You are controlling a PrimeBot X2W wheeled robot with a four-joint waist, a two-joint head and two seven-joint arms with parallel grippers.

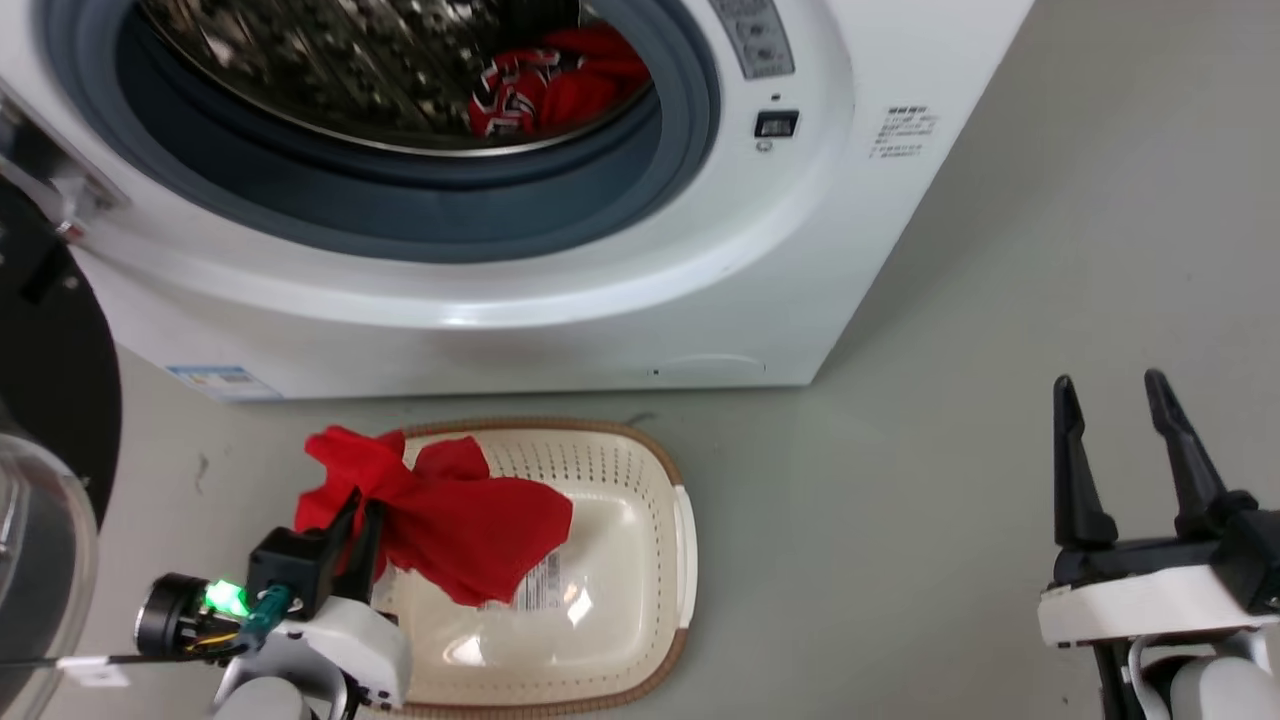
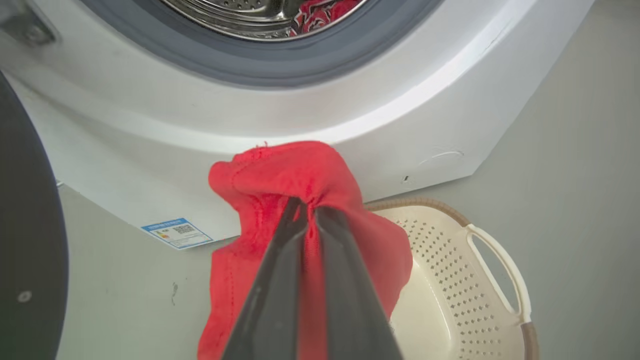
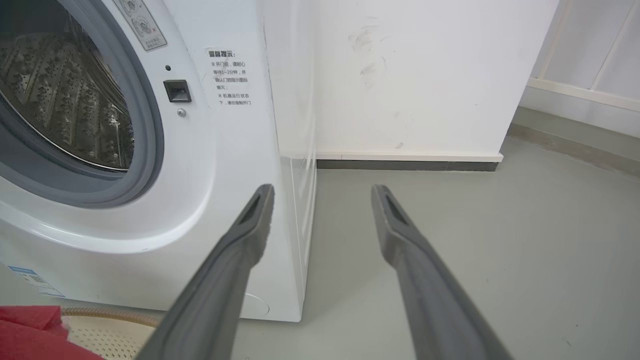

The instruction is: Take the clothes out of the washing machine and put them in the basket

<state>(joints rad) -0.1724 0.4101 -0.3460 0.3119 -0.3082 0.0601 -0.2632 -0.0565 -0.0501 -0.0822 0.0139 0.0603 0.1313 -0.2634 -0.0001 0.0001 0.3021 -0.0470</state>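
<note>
Red fabric garment pinched in left gripper, draped over cream perforated basket; patterned red garment inside white washing machine; right gripper spread.

Washer top cut off by head view's upper edge, same w/ part of the patterned clothes in the drum. Red cloth & left gripper hide basket left side. Side label print too small to read. Door cut off at left edge; right gripper arm runs off bottom edge
</note>
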